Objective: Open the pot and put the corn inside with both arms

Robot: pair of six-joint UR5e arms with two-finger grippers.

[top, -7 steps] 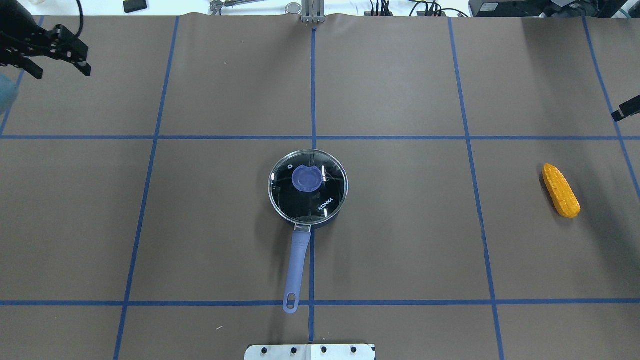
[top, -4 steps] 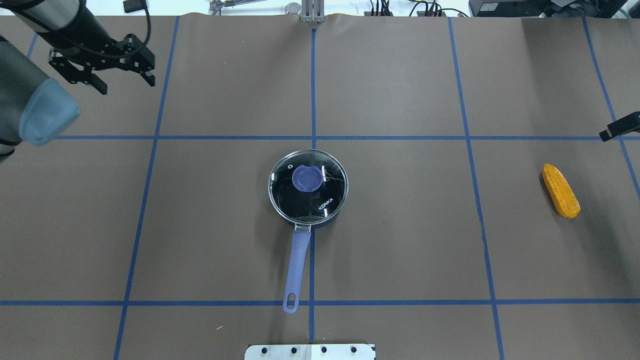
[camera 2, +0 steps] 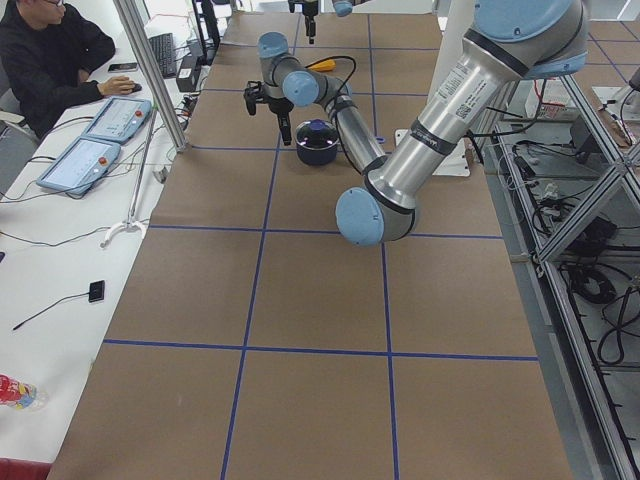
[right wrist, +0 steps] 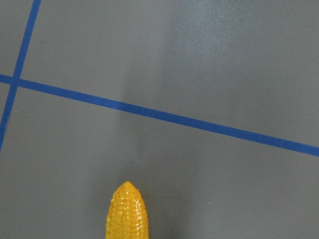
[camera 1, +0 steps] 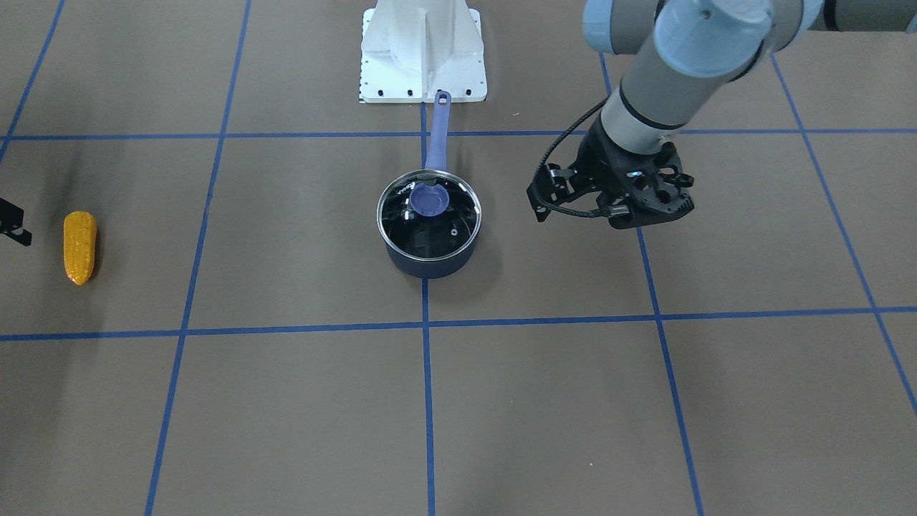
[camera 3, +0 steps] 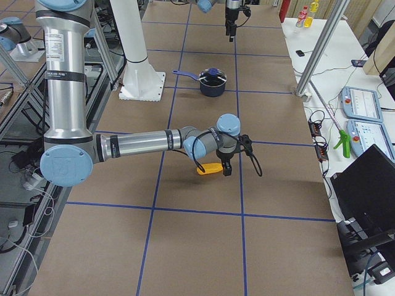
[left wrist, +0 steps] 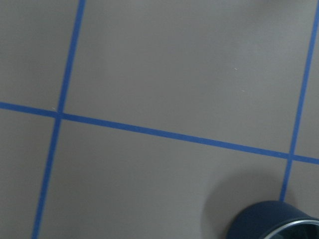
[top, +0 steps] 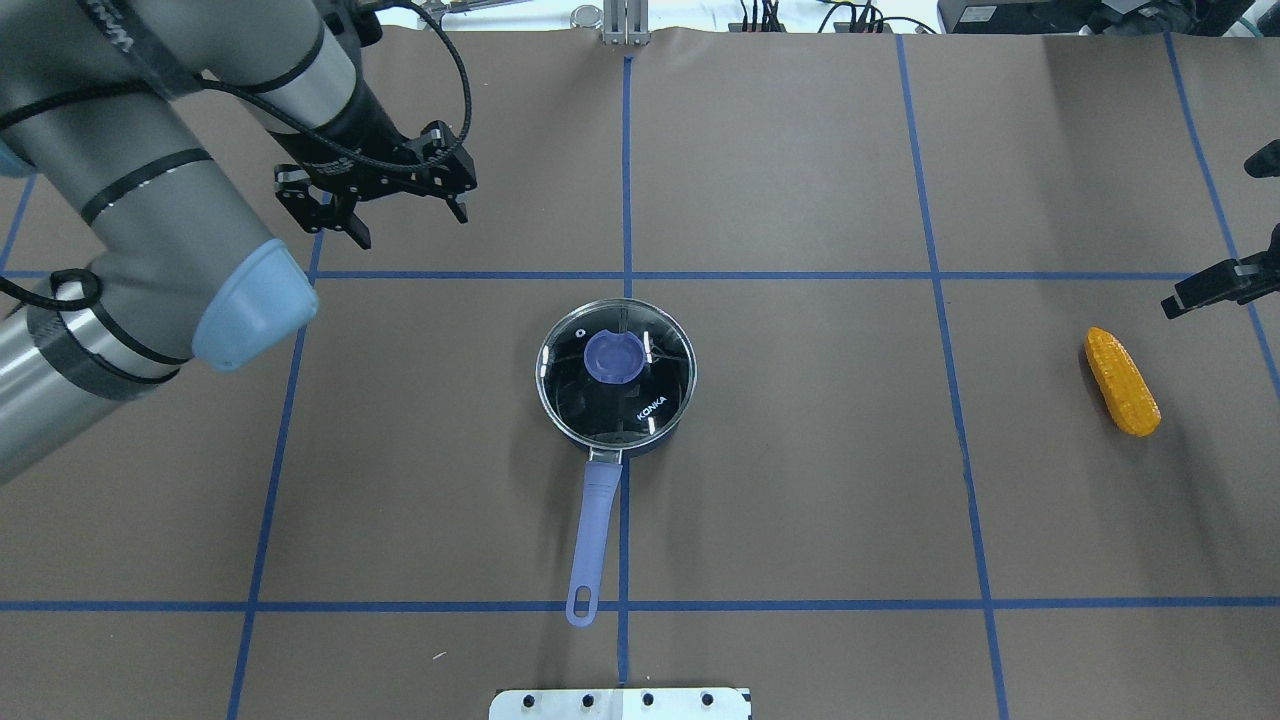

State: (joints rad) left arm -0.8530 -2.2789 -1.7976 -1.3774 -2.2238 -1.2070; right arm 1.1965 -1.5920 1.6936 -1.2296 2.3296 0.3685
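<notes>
Slippage looms: left pincer [top: 408,222], fingers spread at the pot's [top: 597,520] ten o'clock, might catch the lid [top: 640,395] knob [top: 612,358] off-centre; right pincer [top: 1226,282] gapes near corn [top: 1122,382].

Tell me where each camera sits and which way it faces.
Overhead: behind the robot, looking forward and down; left arm, left gripper.
Front-facing: across the table, facing the base; left arm.
Exterior left: table's end; near left arm.
Exterior right: opposite end; right arm near the corn.
Left wrist: down at table, pot edge; no body.
Right wrist: down at corn tip; no body.
Overhead and front-facing share the lidded pot.
</notes>
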